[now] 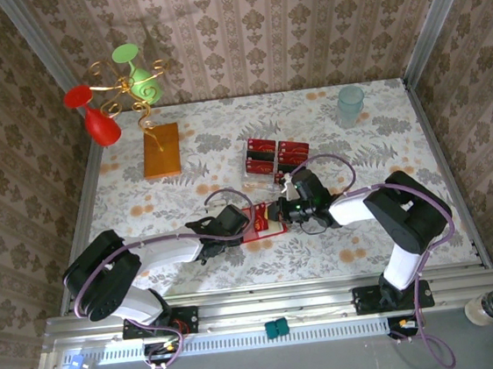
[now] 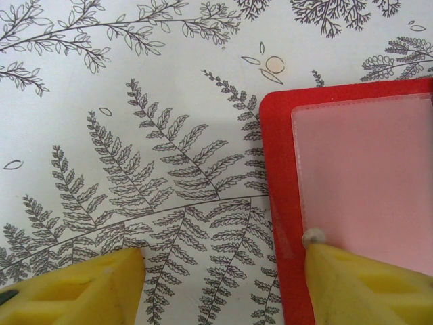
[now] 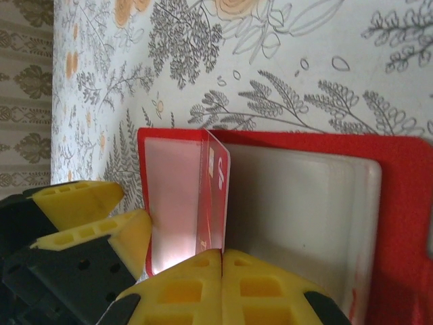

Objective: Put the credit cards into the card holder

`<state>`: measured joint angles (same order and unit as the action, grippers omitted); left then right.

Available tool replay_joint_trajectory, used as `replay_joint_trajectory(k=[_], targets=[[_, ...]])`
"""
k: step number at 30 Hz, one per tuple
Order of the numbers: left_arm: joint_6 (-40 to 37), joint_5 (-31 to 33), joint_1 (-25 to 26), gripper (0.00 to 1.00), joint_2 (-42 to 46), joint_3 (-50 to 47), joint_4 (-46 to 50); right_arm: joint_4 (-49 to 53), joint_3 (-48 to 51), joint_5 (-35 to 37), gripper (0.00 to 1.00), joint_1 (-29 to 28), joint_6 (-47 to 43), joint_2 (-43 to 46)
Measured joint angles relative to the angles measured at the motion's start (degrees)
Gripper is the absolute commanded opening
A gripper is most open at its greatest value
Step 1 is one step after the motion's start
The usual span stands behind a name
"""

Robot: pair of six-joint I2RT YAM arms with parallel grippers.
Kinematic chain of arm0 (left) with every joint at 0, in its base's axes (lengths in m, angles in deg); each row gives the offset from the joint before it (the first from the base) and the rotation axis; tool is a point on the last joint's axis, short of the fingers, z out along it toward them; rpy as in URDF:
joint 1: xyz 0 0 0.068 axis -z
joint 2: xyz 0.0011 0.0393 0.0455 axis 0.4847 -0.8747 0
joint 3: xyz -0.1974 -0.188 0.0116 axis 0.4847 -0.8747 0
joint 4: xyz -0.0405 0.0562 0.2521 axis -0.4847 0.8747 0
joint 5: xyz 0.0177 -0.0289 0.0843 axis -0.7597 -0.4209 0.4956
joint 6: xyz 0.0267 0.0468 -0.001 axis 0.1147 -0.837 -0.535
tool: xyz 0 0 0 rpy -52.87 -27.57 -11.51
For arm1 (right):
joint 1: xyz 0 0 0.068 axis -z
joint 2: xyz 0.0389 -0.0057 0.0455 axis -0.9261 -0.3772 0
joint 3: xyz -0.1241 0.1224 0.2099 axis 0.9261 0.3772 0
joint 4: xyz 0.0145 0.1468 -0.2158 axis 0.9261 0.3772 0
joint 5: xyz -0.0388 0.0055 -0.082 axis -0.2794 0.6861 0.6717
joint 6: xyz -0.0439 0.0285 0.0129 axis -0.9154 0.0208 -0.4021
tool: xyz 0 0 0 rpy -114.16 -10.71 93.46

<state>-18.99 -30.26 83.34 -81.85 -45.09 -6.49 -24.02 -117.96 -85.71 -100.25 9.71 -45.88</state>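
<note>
The red card holder (image 1: 257,222) lies open on the table between my two grippers, clear pockets facing up (image 3: 399,203). My right gripper (image 3: 222,252) is shut on one red credit card (image 3: 215,196). That card stands on edge over the holder's fold, against the left pocket's (image 3: 172,196) opening. My left gripper (image 2: 223,247) is open and straddles the holder's (image 2: 277,203) edge. One of its yellow fingers (image 2: 352,277) rests on the clear pocket; the other sits on the tablecloth. More credit cards (image 1: 275,155) lie grouped farther back. In the top view the right gripper (image 1: 282,211) sits right of the holder.
An orange-brown slab (image 1: 161,149) lies at the back left. A gold stand with a red glass (image 1: 99,121) and a green glass (image 1: 143,85) rises behind it. A clear cup (image 1: 350,103) stands at the back right. Patterned walls enclose the table.
</note>
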Motion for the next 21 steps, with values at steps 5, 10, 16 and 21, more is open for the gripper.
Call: replay_joint_trajectory(k=[5, 10, 16, 21], targets=[[0.0, 0.0, 0.0, 0.65, 0.0, 0.0, 0.0, 0.1, 0.8, -0.5, 0.00, 0.0, 0.0, 0.0], [0.0, 0.0, 0.0, 0.65, 0.0, 0.0, 0.0, 0.1, 1.0, -0.8, 0.00, 0.0, -0.2, 0.0], [0.0, 0.0, 0.0, 0.65, 0.0, 0.0, 0.0, 0.5, 1.0, -1.9, 0.00, 0.0, -0.5, 0.0], [0.0, 0.0, 0.0, 0.65, 0.0, 0.0, 0.0, 1.6, 0.9, -2.0, 0.00, 0.0, -1.2, -0.1]])
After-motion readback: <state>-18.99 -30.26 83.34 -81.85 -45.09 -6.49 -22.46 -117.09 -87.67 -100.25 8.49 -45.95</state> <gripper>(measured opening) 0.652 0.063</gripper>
